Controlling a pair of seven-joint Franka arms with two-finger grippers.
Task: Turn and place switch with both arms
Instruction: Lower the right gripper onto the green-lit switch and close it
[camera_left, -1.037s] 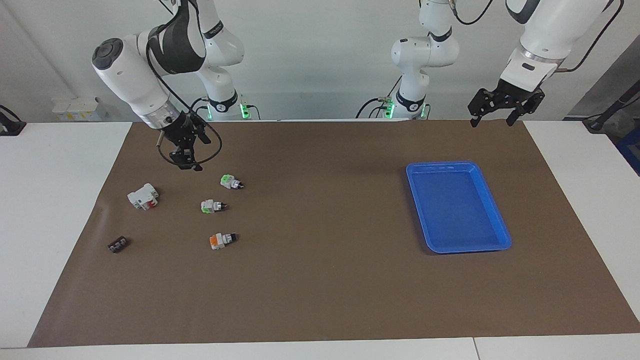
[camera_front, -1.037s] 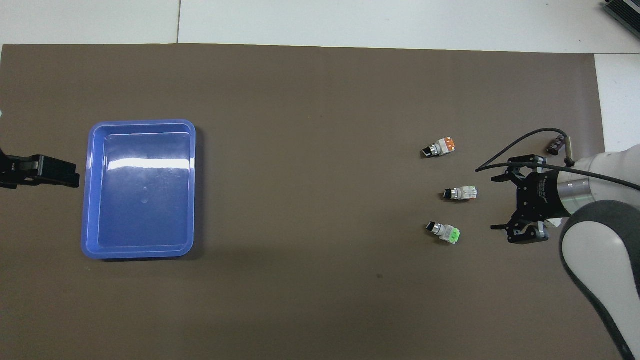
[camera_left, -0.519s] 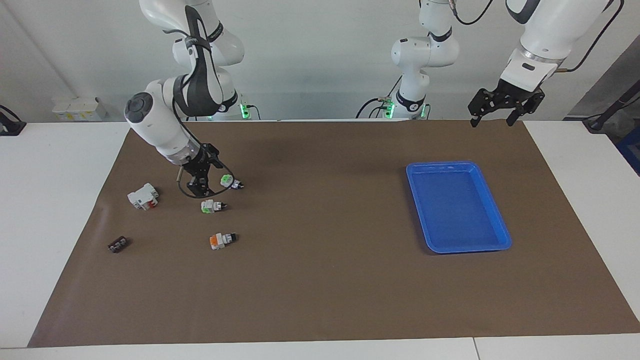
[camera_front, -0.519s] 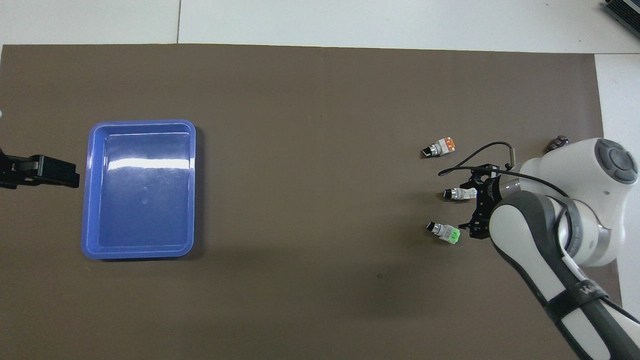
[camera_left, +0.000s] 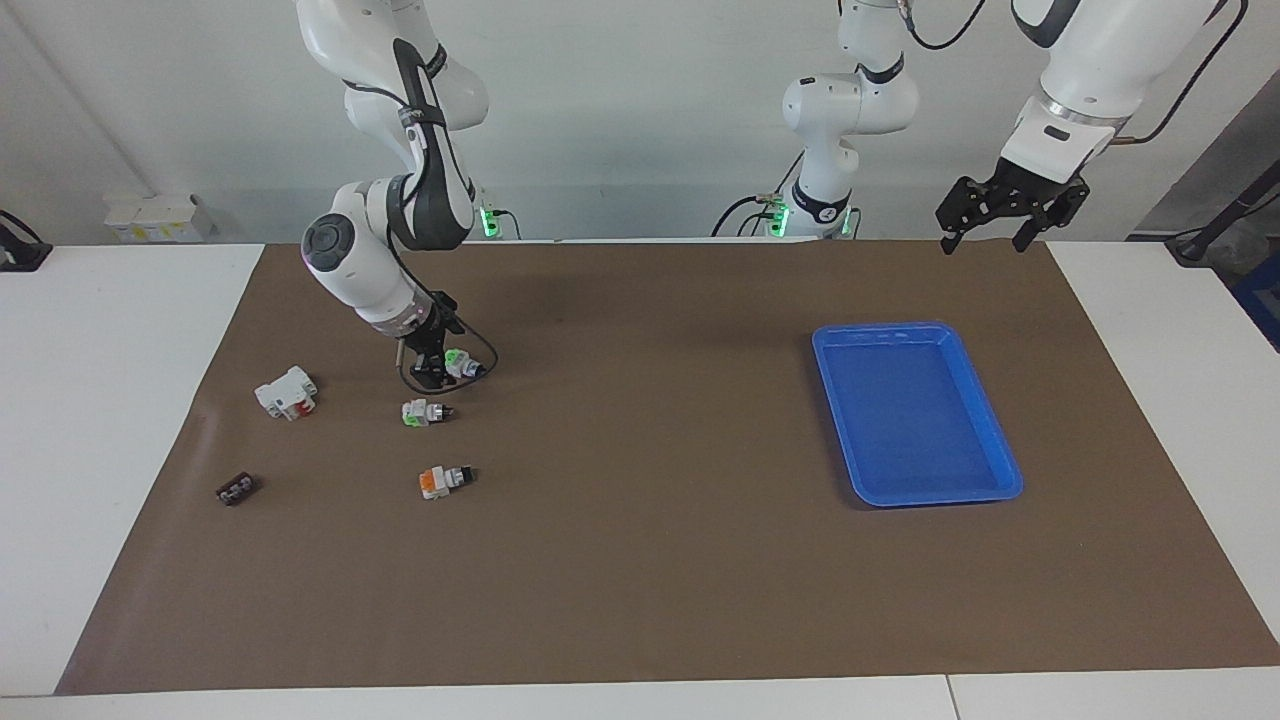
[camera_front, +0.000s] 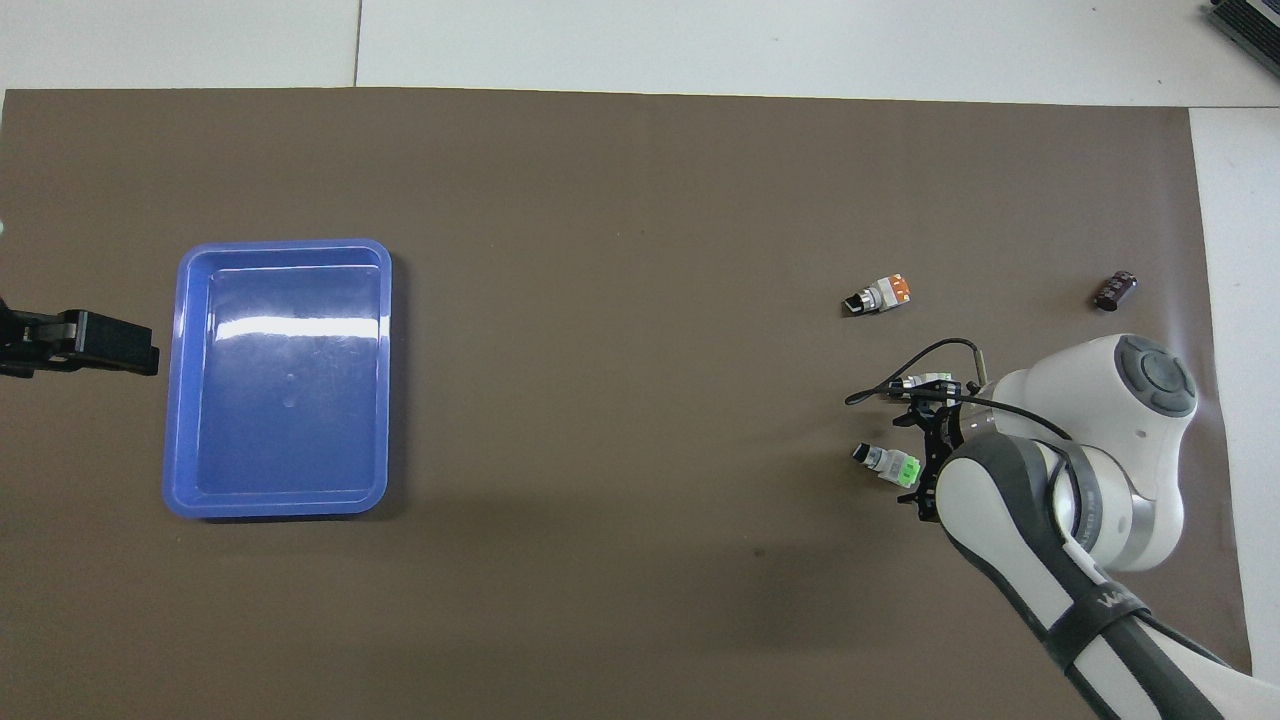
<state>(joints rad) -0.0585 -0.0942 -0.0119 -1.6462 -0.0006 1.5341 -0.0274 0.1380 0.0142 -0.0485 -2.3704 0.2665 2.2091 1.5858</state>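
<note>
Overhead view hides white-red block (camera_left: 286, 392) under right arm; right gripper (camera_left: 432, 362) at switch (camera_left: 461, 364) — fingers unclear; left gripper (camera_left: 1010, 212) spread, waiting.

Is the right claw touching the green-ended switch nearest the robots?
Cannot tell. In the facing view the right claw overlaps the switch; the overhead view shows no plain contact or gap.

Mat (camera_left: 650, 560): plain brown, on a white worktop (camera_left: 110, 420). Tray (camera_left: 985, 420): solid blue. Switch (camera_left: 461, 364): light-green block, white-grey body, black knob. Second switch (camera_left: 423, 411): same colours. Third switch (camera_left: 443, 481): orange end. Block (camera_left: 286, 392): white and red. Arms (camera_left: 365, 265): white, black grippers.
</note>
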